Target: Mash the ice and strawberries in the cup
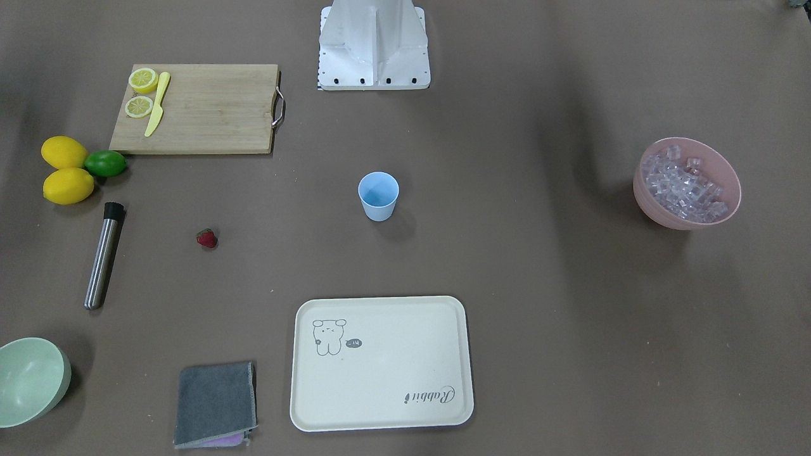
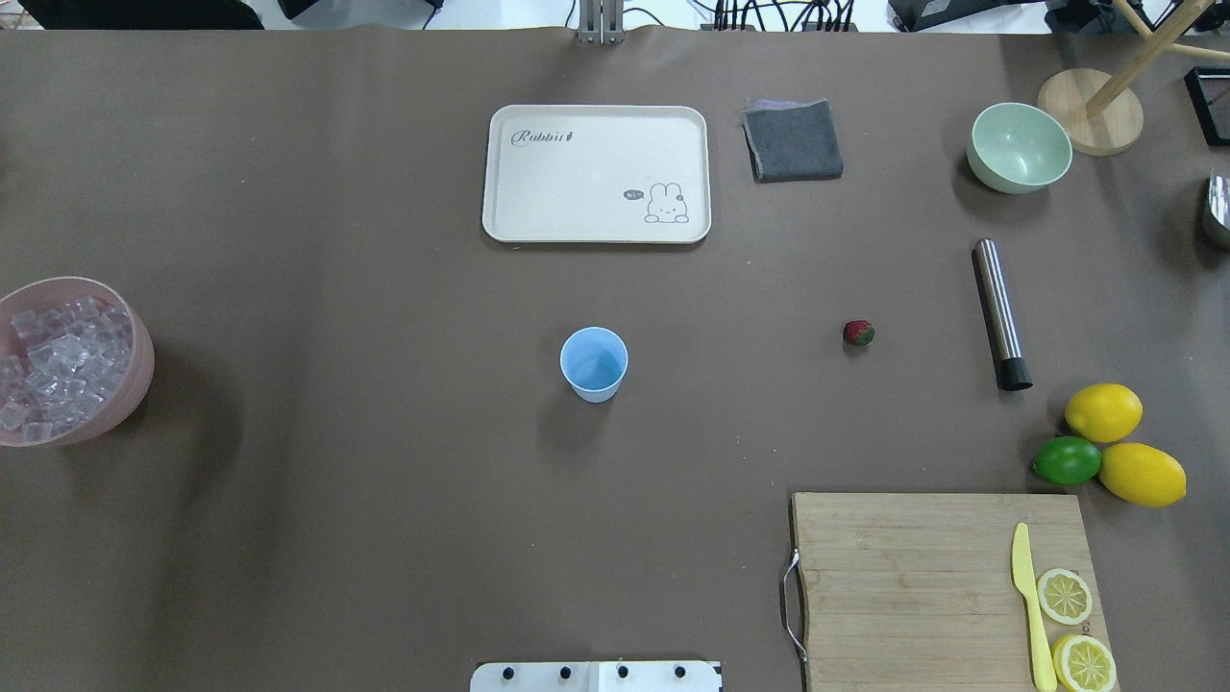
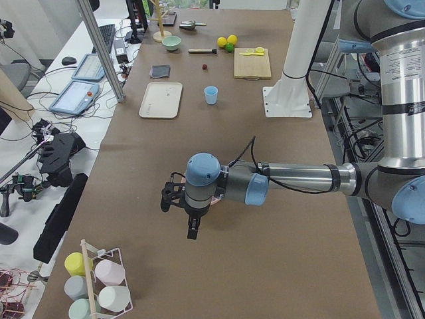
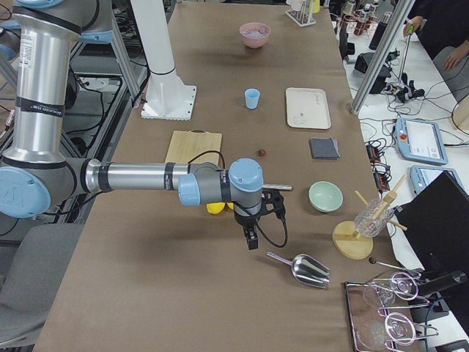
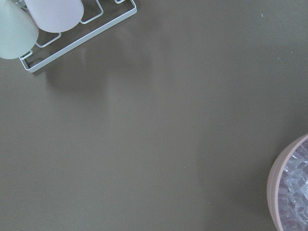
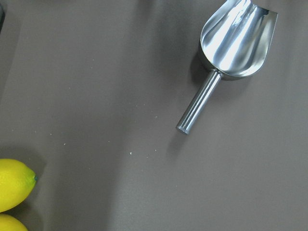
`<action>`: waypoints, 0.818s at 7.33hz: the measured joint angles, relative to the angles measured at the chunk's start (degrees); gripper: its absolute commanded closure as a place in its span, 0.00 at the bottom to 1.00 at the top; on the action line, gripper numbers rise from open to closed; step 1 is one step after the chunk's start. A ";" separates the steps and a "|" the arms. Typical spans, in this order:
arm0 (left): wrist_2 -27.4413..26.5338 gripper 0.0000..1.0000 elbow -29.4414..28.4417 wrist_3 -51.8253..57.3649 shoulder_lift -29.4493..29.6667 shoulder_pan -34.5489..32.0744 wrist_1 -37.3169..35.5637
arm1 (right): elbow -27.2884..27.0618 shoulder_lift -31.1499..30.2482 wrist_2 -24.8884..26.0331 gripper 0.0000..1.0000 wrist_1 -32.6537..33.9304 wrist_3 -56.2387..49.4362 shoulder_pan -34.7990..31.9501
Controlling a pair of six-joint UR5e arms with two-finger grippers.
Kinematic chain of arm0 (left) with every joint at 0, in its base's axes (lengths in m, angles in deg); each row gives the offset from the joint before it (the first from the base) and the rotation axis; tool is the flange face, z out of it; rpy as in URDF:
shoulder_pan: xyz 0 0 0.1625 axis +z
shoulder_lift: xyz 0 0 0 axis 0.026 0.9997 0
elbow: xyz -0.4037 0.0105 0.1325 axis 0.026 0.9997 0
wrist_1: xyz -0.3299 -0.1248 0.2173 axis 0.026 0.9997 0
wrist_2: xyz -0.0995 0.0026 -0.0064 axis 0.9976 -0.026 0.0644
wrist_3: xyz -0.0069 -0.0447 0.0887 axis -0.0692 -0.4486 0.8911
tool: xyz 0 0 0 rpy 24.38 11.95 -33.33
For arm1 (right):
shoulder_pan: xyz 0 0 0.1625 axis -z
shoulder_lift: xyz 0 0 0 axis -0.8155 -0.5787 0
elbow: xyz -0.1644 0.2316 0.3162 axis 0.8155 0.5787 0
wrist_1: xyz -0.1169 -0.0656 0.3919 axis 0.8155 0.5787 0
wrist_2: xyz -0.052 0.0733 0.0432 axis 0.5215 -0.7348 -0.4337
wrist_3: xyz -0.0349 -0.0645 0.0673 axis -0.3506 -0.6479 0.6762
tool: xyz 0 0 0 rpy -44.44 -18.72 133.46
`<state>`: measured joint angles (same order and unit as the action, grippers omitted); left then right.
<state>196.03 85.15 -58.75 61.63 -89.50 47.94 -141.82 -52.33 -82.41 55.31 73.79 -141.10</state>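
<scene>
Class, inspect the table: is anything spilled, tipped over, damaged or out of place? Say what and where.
Nothing stands out. The cup stands upright and empty, the ice sits inside the pink bowl with none spilled, and the strawberry lies whole by itself.

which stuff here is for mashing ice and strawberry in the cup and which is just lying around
For the job: cup, ice in the pink bowl, strawberry; probably the steel muddler and scoop.
Lying about: lemons, lime, cutting board with knife and lemon slices, tray, grey cloth, green bowl.
</scene>
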 measured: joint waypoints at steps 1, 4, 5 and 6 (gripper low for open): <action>0.39 0.02 0.16 -0.18 -0.28 0.02 0.04 | -0.06 0.01 0.00 0.00 -0.02 0.00 0.03; 2.28 0.02 0.26 -0.06 -0.20 0.16 0.22 | -0.15 -0.05 -0.08 0.00 -0.09 0.00 0.06; 2.48 0.02 0.38 0.04 -0.34 0.18 0.26 | -0.19 -0.09 -0.11 0.00 -0.11 0.00 0.07; 2.56 0.02 0.44 0.04 -0.39 0.20 0.36 | -0.22 -0.12 -0.17 0.00 -0.12 0.00 0.07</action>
<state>198.59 85.60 -58.71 61.24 -89.30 48.30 -142.05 -52.45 -82.58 55.20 73.79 -141.03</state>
